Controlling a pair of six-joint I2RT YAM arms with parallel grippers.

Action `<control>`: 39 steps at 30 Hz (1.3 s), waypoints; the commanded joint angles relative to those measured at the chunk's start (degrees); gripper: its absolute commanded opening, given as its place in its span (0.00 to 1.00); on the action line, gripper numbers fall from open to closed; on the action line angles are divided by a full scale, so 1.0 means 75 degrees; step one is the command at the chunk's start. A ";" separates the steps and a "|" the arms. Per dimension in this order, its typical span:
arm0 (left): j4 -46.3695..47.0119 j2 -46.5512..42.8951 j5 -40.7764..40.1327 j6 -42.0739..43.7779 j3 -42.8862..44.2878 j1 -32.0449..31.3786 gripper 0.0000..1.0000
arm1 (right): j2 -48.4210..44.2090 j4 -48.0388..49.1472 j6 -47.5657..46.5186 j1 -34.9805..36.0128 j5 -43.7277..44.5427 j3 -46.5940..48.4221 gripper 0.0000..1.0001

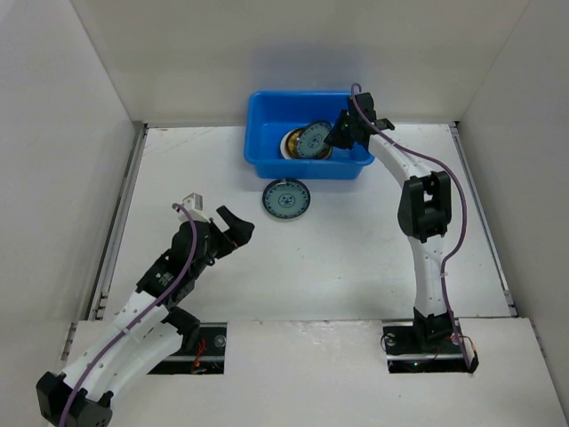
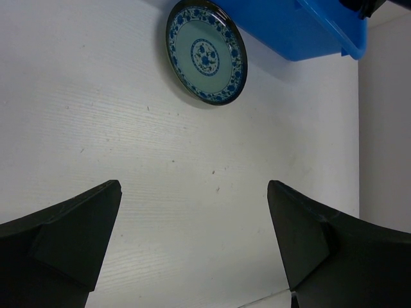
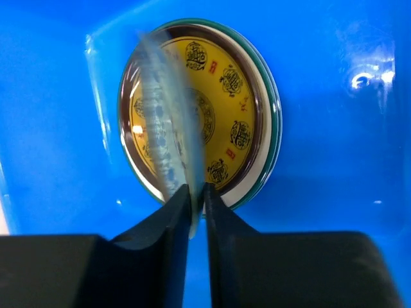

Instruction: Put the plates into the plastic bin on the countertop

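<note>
L gripper [image 1: 234, 224]: jaws wide apart, nothing in them. It hovers over the flat white countertop [image 1: 356, 258], left of its middle and nearer the near edge than the far one.
Loose plate: teal-blue patterned round glazed plate, I'll call it loose plate [image 2: 205, 61]. Flat, face up, just beside the near wall of the bin; looks like a thin gap between them.
Key relation: loose plate lies ahead & to the right of L gripper, toward the far edge. It's round, so no long axis. It lies flat, so I reckon only the rim gives a bite. L arm is much nearer; R arm is busy inside the bin.
Bin: bright blue rectangular plastic bin [image 1: 307, 167] w/ rounded corners, at the far edge, middle-to-right.
In bin: yellow-gold round plate w/ dark rim [image 3: 225, 109], face up on top of a stack near the bin's middle. White & greenish rims peek out from under it.
Held plate: 2nd teal-blue patterned round plate, held plate [image 3: 157, 115], up on edge, tilted over the stack, blurred.
R gripper [image 3: 198, 189]: fingers nearly together w/ held plate's rim pinched between them, inside the bin's right half.
Count: bins 1. Teal-blue plates 2 (1 on countertop, 1 in R gripper). Yellow-gold 1 seen. At least 1 more under it, can't count exactly.
</note>
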 commanded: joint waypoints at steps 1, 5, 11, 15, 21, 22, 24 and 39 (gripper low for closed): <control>0.0086 0.0006 0.0153 -0.0134 -0.0130 0.0047 1.00 | 0.0033 0.0052 -0.0231 0.0039 0.0164 0.0432 0.24; 0.0273 0.0263 0.0434 -0.0087 -0.0141 0.0199 1.00 | 0.0033 -0.0158 -0.0571 0.0039 0.0469 0.0432 0.37; 0.0987 0.0790 0.0845 -0.0169 -0.0329 0.0410 1.00 | -0.0095 -0.0603 -0.1109 0.0121 0.0879 0.0409 0.59; 0.1771 0.1434 0.1348 -0.0367 -0.0446 0.0609 1.00 | -0.0376 -0.0896 -0.1800 0.0332 0.1487 0.0397 0.71; 0.3353 0.2559 0.1807 -0.1011 -0.0586 0.0961 1.00 | -0.1932 -0.0442 -0.2598 0.0707 0.2203 -0.0584 0.73; 0.3634 0.2746 0.1748 -0.1141 -0.0610 0.0996 1.00 | -0.2295 -0.0243 -0.2680 0.0777 0.2227 -0.0900 0.73; 0.4243 0.3180 0.1666 -0.1410 -0.0645 0.1031 1.00 | -0.3208 0.0272 -0.2809 0.0906 0.2262 -0.1720 0.74; 0.7139 0.6977 0.1467 -0.4058 -0.0141 0.0785 0.70 | -0.8730 0.1365 -0.3125 0.1539 0.2555 -0.6866 0.76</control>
